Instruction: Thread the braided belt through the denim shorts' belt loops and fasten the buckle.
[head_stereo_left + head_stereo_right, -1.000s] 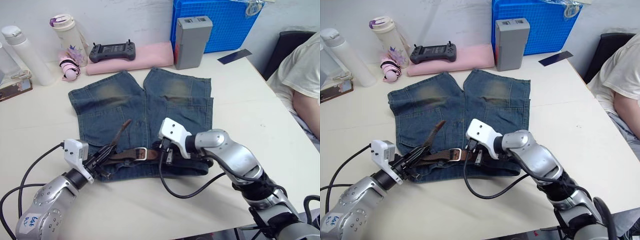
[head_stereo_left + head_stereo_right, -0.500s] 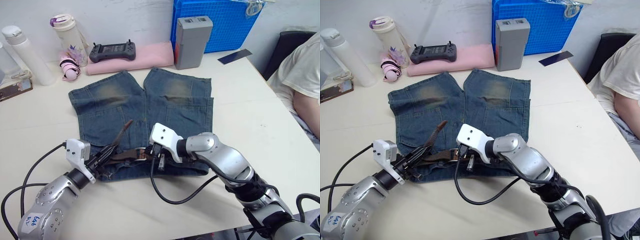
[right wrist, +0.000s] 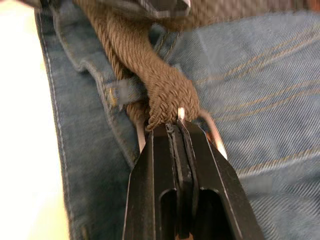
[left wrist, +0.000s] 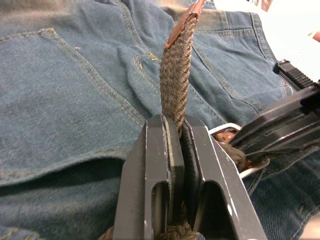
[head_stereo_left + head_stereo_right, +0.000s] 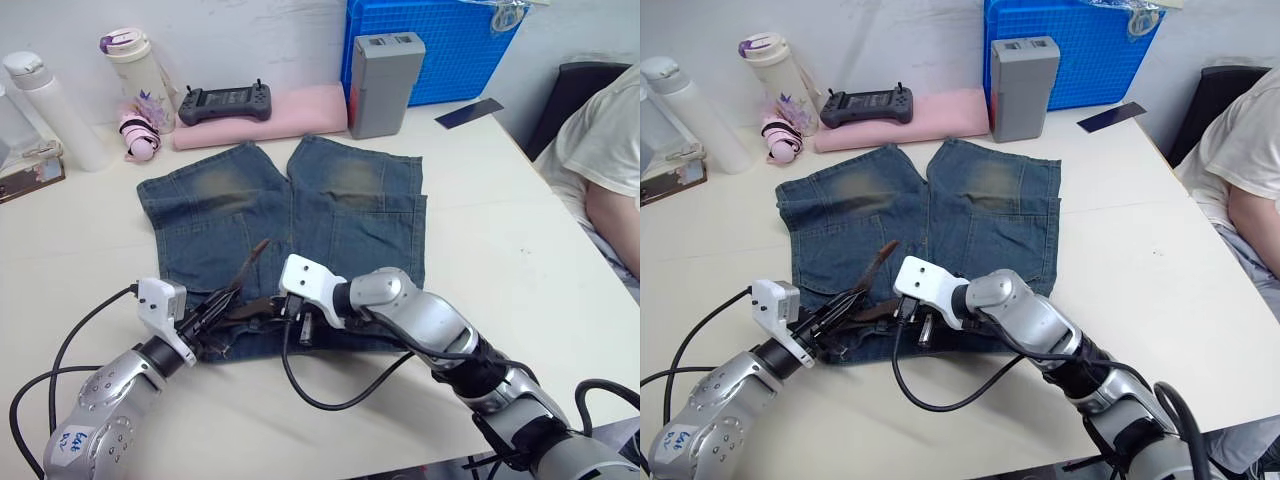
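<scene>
The denim shorts (image 5: 290, 215) lie flat on the table, waistband nearest me. Along the waistband runs the braided belt (image 4: 176, 75), its brown leather tip (image 5: 256, 248) sticking up over the left leg. My left gripper (image 5: 220, 312) is shut on the belt strap just below that tip. My right gripper (image 5: 303, 328) sits close beside it and is shut on the buckle (image 3: 215, 137), whose silver frame shows on both sides of its fingers (image 3: 150, 165). The braid bunches in front of them, passing a belt loop (image 3: 122, 91).
A blue crate (image 5: 440, 45), a grey box (image 5: 383, 80), a pink pad (image 5: 300, 112) with a black controller (image 5: 225, 100) and two bottles (image 5: 140, 75) stand behind the shorts. A person (image 5: 605, 160) sits at the right edge. Bare table lies right of the shorts.
My right gripper has slid left along the waistband to the buckle, closing the gap to my left gripper. The left gripper has barely moved and still holds the strap.
</scene>
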Robot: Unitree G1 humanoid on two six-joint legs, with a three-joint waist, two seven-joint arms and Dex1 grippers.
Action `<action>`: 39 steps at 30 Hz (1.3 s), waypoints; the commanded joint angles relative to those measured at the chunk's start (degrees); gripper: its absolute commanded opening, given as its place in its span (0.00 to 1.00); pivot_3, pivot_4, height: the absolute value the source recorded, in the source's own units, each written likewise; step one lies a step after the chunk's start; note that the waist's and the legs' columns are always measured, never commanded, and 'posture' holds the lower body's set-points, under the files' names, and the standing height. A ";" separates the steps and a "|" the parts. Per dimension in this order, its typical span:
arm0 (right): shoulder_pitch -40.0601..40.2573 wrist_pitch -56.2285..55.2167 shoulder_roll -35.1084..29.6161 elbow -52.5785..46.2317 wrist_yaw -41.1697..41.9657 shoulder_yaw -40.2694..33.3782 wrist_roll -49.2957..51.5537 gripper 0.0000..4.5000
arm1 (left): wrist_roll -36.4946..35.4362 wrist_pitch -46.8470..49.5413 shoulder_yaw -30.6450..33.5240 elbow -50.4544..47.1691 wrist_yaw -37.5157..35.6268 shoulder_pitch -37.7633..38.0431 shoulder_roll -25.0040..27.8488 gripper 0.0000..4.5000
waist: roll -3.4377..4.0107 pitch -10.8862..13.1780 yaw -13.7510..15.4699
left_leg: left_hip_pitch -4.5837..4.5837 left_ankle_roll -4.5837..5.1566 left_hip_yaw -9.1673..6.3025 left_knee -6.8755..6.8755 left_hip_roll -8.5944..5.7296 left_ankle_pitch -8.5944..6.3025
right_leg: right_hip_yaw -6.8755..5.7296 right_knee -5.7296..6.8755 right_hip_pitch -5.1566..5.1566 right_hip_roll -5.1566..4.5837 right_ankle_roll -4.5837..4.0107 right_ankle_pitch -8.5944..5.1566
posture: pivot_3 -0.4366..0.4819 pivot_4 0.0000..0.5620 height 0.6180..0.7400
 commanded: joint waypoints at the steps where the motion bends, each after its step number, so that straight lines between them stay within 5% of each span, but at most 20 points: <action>1: -2.09 -2.04 1.24 -0.20 1.25 1.91 -0.77 0.01 | 0.42 -0.95 -0.68 -0.81 -0.29 -0.26 -0.47 0.00 | 0.00 0.00 -0.02 | 0.00 0.00 0.00 0.00 0.00 0.00 | 0.00 0.00 0.00 0.00 0.00 0.00 | 0.48 0.27 0.75; 15: -5.07 -1.38 -1.06 -1.26 3.78 -3.30 0.71 0.01 | 1.11 -1.75 -0.26 0.49 -1.07 -0.92 -0.53 0.00 | 0.00 0.00 0.11 | -0.02 0.00 -0.01 0.01 -0.01 0.00 | 0.00 -0.01 0.00 -0.01 0.00 0.00 | 0.48 0.27 0.75; 32: -2.08 -3.42 -1.35 -0.96 3.44 1.71 -2.15 0.01 | 1.23 -1.50 0.23 0.37 -1.08 -1.16 -0.32 0.00 | 0.00 0.00 0.11 | -0.02 0.00 0.00 0.01 -0.02 0.00 | 0.00 -0.01 0.00 -0.01 0.00 0.00 | 0.48 0.27 0.75; 39: -4.30 -1.97 -0.91 -1.48 3.37 -3.29 -0.43 0.01 | 1.31 -1.53 0.22 0.63 -1.38 -1.28 -0.22 0.00 | 0.00 0.00 0.14 | -0.02 0.00 -0.01 0.01 -0.02 0.00 | 0.00 -0.01 0.00 -0.01 0.00 0.00 | 0.48 0.27 0.75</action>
